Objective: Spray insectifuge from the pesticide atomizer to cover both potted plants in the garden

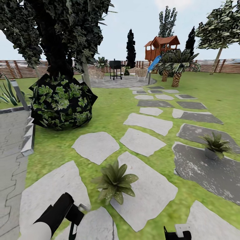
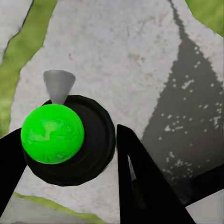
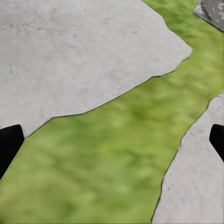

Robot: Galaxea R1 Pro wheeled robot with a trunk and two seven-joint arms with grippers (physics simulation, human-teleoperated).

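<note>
My left gripper (image 1: 74, 216) is low at the near left, shut on the pesticide atomizer (image 1: 83, 208), whose pale nozzle pokes out toward the near potted plant (image 1: 115, 181). Looking down on it in the left wrist view, the atomizer (image 2: 53, 133) shows a bright green cap, a dark round body and a grey cone nozzle, between the black fingers (image 2: 135, 177). The nozzle hangs over a pale stone. The second potted plant (image 1: 216, 145) stands in its grey pot on a dark stone at the right. My right gripper (image 1: 178, 232) is open over grass, its fingertips (image 3: 9, 142) wide apart.
A round dark leafy bush (image 1: 61, 101) and a big tree stand at the left, beside a raised paved edge (image 1: 28, 133). Stepping stones (image 1: 148, 123) run across the lawn toward a black grill (image 1: 115, 68), a wooden playhouse (image 1: 161, 46) and the brown fence (image 1: 220, 66).
</note>
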